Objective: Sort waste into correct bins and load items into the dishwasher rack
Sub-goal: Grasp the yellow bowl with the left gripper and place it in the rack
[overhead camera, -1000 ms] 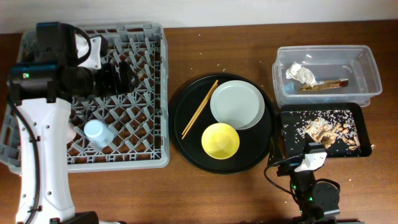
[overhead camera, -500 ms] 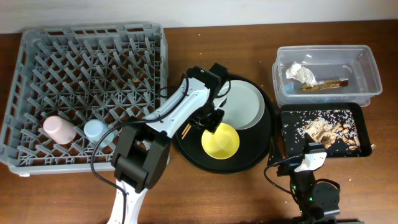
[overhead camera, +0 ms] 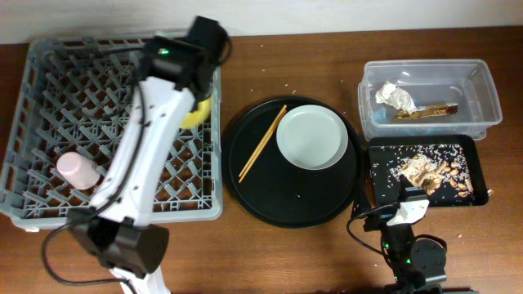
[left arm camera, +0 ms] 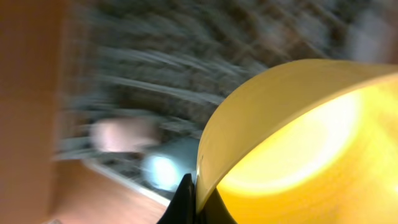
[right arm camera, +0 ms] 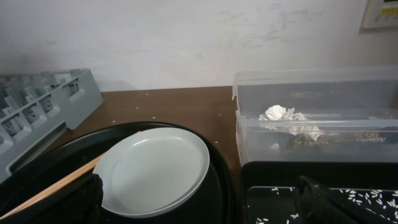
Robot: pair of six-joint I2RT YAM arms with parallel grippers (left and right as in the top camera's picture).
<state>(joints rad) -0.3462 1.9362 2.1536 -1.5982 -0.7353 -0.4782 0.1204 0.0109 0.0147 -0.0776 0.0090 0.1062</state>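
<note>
Once it left tray, bowl above rack

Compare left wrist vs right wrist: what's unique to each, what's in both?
Left wrist only: the yellow bowl close up, with a blurred pink cup and light-blue cup behind it. Right wrist only: the pale grey plate and chopsticks on the round black tray, the clear tub holding the napkin, and the black tray. Both: the dishwasher rack, motion-blurred in the left wrist view, only a corner in the right.
</note>
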